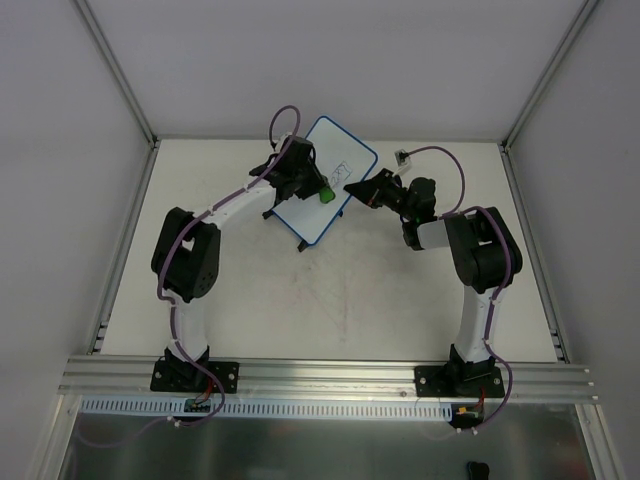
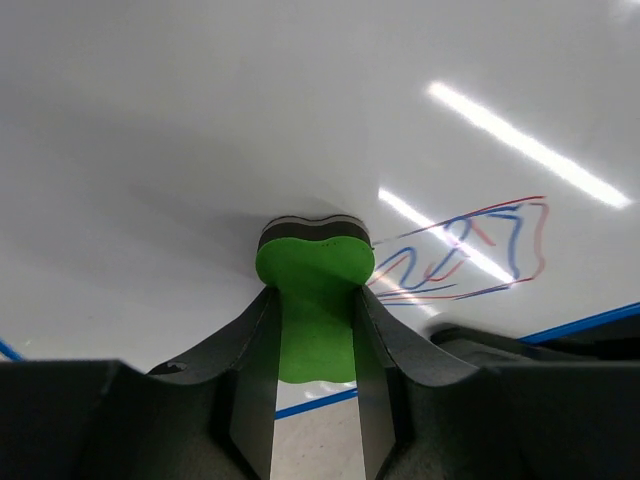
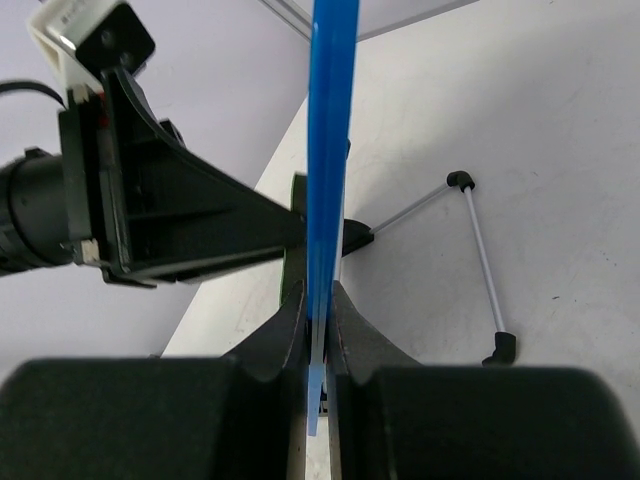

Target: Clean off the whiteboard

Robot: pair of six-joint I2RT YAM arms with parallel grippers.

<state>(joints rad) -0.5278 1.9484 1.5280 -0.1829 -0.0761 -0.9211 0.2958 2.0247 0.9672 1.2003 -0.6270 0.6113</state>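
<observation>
The whiteboard (image 1: 322,180), white with a thin blue rim, stands tilted at the back middle of the table. Red and blue scribbles (image 2: 470,255) mark its face. My left gripper (image 1: 318,190) is shut on the green eraser (image 2: 315,290), whose dark felt pad presses on the board just left of the scribbles. My right gripper (image 1: 352,188) is shut on the board's right edge. In the right wrist view the blue rim (image 3: 328,150) runs edge-on between the fingers (image 3: 290,330).
The board's wire stand with black feet (image 3: 480,260) rests on the table behind it. The left arm's wrist camera (image 3: 95,45) shows across the board. Aluminium frame posts and white walls enclose the table (image 1: 330,300).
</observation>
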